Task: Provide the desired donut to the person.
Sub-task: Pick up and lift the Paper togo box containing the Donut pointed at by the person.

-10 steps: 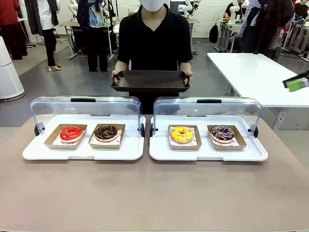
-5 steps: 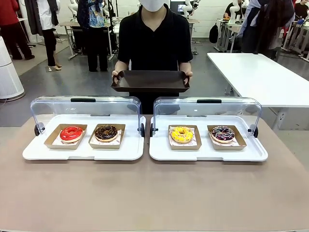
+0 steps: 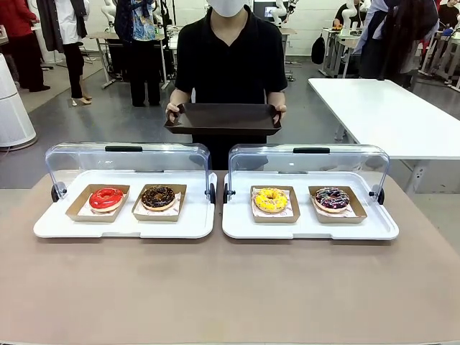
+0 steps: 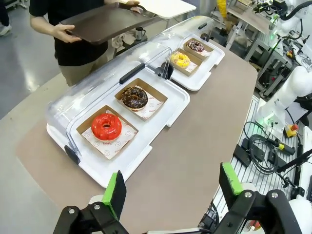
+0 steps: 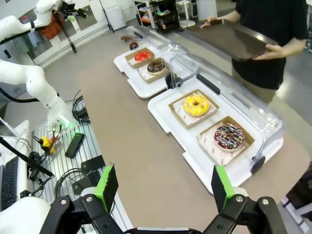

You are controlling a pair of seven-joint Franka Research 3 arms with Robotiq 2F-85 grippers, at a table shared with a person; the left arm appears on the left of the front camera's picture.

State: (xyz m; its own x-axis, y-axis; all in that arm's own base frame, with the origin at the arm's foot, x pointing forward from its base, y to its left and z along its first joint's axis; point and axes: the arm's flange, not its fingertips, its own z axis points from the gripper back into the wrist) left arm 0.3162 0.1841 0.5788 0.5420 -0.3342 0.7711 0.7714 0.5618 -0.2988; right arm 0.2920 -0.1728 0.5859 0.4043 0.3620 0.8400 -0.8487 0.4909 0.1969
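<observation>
Left gripper [image 4: 171, 189] jaws wide apart; right gripper [image 5: 164, 187] likewise; person [image 3: 230, 61] holds tray [image 3: 223, 118]; lids [image 3: 122, 157] seemingly raised.

Clear, glossy plastic lids [image 3: 79, 158] arch over smooth white plastic trays [image 3: 122, 228]. Matt brown cardboard boxes [image 3: 75, 210] hold paper liners [image 4: 117, 146]. The red donut [image 3: 106, 197] has a shiny glaze; the tabletop [image 3: 230, 287] looks matt.

My left gripper [image 4: 171, 191] hangs raised, its 2 fingers spread wide and empty. My right gripper [image 5: 163, 188] hangs likewise, jaws apart, gripping nothing.
</observation>
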